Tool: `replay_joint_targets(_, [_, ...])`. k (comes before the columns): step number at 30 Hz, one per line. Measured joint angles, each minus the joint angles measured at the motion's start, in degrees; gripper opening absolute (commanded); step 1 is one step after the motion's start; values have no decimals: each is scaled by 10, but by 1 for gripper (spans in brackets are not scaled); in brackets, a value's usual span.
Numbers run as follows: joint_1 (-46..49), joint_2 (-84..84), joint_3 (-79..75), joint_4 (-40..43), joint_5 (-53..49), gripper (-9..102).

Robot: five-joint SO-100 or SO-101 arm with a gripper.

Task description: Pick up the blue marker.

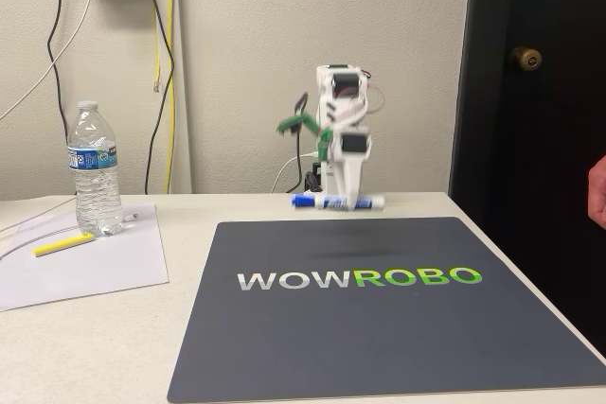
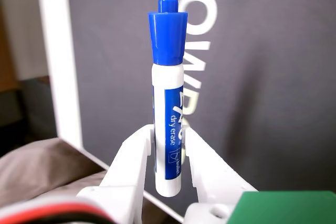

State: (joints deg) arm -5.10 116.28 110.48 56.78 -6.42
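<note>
The blue marker (image 1: 338, 202) has a white barrel, a blue label and a blue cap. It hangs level in the air above the far edge of the dark mat (image 1: 379, 328), cap to the left in the fixed view. My white gripper (image 1: 341, 203) points down and is shut on the middle of its barrel. In the wrist view the marker (image 2: 169, 98) stands upright between the two white fingers (image 2: 134, 153), the cap (image 2: 167, 35) well clear of them, and the gripper (image 2: 169, 148) clamps the labelled part.
A water bottle (image 1: 95, 172) stands at the left on a sheet of paper (image 1: 85, 262), with a thin yellow stick (image 1: 63, 244) lying beside it. A person's hand (image 1: 597, 191) shows at the right edge. A dark door (image 1: 530, 92) lies behind.
</note>
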Motion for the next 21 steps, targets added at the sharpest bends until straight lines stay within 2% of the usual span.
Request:
replay_joint_targets(10, [-50,97,0,-69,30,3])
replay_joint_targets(21, [-98,220,0,-71,35,3])
